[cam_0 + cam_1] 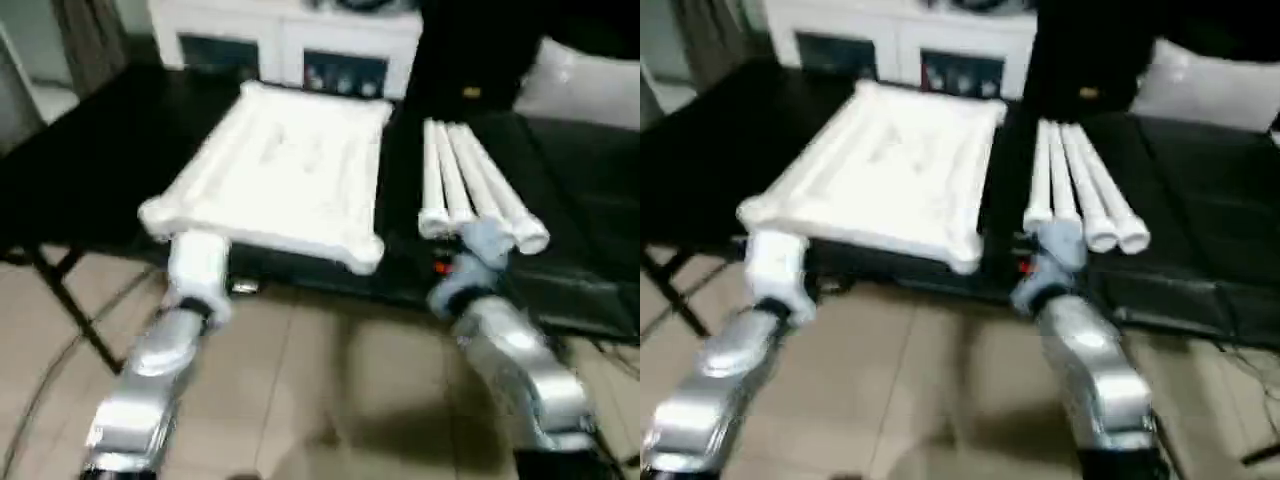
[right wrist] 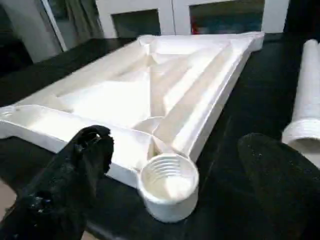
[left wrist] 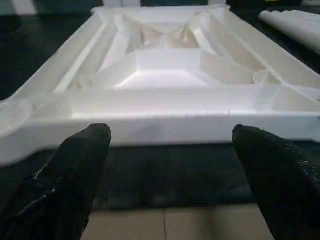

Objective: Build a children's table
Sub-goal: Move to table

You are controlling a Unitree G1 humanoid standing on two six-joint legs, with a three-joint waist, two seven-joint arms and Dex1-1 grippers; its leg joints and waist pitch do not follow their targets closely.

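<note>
The black bench [image 1: 110,150] carries the upturned table top [image 1: 280,170], ribbed underside up, at its near left. A threaded corner socket [image 2: 167,185] stands empty. Four white legs [image 1: 470,185] lie side by side to its right. The left claw [image 3: 167,150] and right claw [image 2: 175,165] both gape wide, empty.

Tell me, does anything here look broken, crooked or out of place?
Nothing stands out. The table top lies flat, ribbed underside up, on the black surface, its corner socket whole. The four legs lie side by side to its right. Both tools, left and right, are open and hold nothing.
</note>
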